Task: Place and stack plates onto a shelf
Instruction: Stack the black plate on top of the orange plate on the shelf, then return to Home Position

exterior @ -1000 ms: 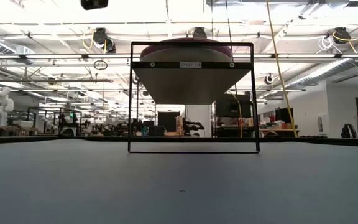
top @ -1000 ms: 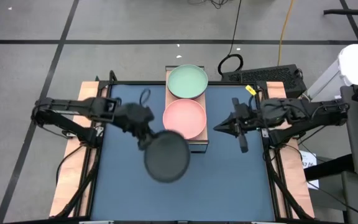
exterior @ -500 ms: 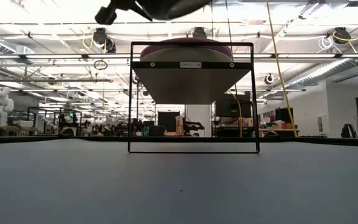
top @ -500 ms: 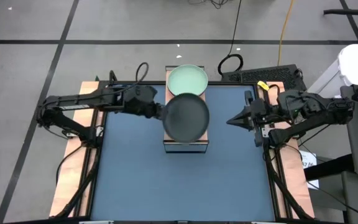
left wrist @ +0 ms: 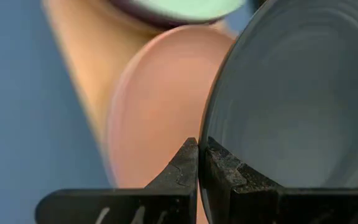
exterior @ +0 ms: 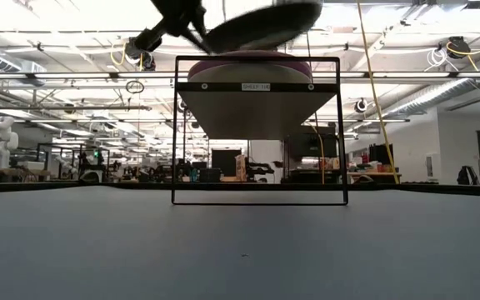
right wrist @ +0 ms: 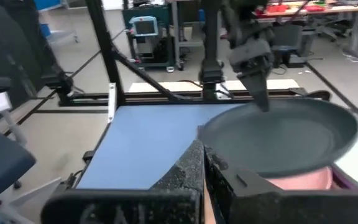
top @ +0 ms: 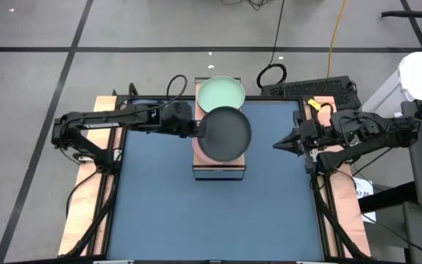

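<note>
My left gripper (top: 196,129) is shut on a black plate (top: 227,133) and holds it over the near half of the shelf (top: 219,171), a small stand with a wood top and a dark frame (exterior: 257,133). A pink plate (left wrist: 157,106) lies on the shelf under the black one, and a mint green plate (top: 220,94) lies on the shelf's far half. In the low view the black plate (exterior: 265,21) hangs tilted above the shelf. My right gripper (top: 276,144) is shut and hovers over the mat, right of the shelf. My left gripper pinches the black plate's rim (left wrist: 205,134) on its left side between the two fingers, one above and one below. The fingers slant down from the table's left. The plate is lifted clear and tilted, its gripped side lower, just above the pink plate.
A dark blue mat (top: 211,220) covers the table, with open room near and to both sides of the shelf. A keyboard (top: 317,89) and cables (top: 272,75) lie beyond the far right corner. Wood table edges (top: 86,205) flank the mat.
My left gripper has carried the black plate from over the mat near the shelf's near left corner toward the far edge and right, then lowered it over the pink plate, still shut on it. My right gripper has drawn back toward the table's right edge.
</note>
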{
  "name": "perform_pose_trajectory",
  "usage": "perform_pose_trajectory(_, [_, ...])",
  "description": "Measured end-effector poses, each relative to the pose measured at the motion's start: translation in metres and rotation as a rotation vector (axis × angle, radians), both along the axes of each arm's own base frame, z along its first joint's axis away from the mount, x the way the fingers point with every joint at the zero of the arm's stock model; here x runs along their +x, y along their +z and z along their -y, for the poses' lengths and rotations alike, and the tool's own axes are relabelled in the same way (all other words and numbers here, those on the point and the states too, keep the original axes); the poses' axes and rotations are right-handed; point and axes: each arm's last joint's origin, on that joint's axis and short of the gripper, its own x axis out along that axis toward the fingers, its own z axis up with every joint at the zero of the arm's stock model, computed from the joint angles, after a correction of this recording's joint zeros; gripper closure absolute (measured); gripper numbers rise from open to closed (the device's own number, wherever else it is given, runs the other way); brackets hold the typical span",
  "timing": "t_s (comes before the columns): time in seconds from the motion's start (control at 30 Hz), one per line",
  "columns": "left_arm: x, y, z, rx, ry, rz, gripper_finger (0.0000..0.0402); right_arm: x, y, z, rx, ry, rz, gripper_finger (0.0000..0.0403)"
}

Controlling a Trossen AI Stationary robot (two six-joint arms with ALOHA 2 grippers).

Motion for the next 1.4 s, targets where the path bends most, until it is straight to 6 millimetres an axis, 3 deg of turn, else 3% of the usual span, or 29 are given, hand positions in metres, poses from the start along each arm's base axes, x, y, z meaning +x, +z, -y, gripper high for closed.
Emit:
perform_pose_trajectory(0.27, [-0.008,-0.015,-0.001,-0.014,0.018,-0.172,0.0392,0.0,-0.011,0.0,0.002,0.018,0.023,0.0403])
perform_pose_trajectory(0.5, [-0.006,-0.017,-0.001,-0.01,0.04,-0.178,0.0391,0.0,-0.021,-0.001,0.006,0.029,0.024,0.0403])
perform_pose_trajectory(0.87, [0.002,-0.025,-0.002,-0.039,0.07,-0.182,0.0356,0.002,-0.031,-0.003,0.02,0.071,0.037,0.0403])
perform_pose_trajectory(1.2, [-0.006,-0.017,-0.003,-0.032,0.072,-0.17,0.0233,0.003,-0.041,-0.004,0.018,0.096,0.029,0.0403])
perform_pose_trajectory(1.4, [-0.027,0.014,0.009,0.108,-0.109,-0.079,0.0206,0.009,-0.058,-0.005,-0.017,0.129,0.049,0.0403])
